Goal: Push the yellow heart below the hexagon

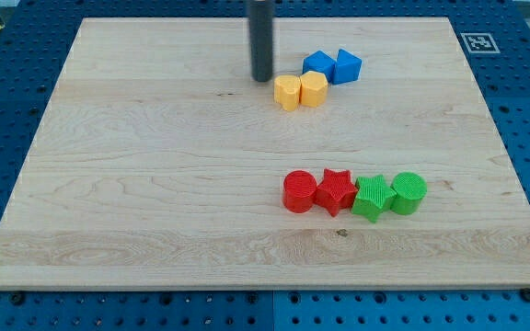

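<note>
The yellow heart [287, 93] lies near the view's top centre, touching the yellow hexagon [314, 88] on its right side. My tip [262, 79] stands just left of and slightly above the yellow heart, a small gap apart. Two blue blocks, one cube-like [318, 65] and one triangular [347, 66], sit right above the yellow hexagon.
A row of blocks lies at the lower right: a red cylinder [299, 192], a red star [336, 191], a green star [372, 198] and a green cylinder [409, 193]. The wooden board [155, 184] ends at blue perforated table on all sides.
</note>
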Robot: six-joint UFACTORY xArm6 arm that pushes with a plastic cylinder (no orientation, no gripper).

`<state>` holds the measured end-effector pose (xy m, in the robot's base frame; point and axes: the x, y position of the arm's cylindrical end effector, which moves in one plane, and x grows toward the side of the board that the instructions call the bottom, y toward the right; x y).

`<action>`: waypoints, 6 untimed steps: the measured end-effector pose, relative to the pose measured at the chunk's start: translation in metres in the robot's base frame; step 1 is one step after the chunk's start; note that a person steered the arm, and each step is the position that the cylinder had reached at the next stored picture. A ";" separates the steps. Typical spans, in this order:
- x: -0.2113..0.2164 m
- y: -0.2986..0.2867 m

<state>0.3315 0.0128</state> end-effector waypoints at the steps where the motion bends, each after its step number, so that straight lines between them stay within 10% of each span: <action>1: 0.031 0.014; 6: 0.085 0.017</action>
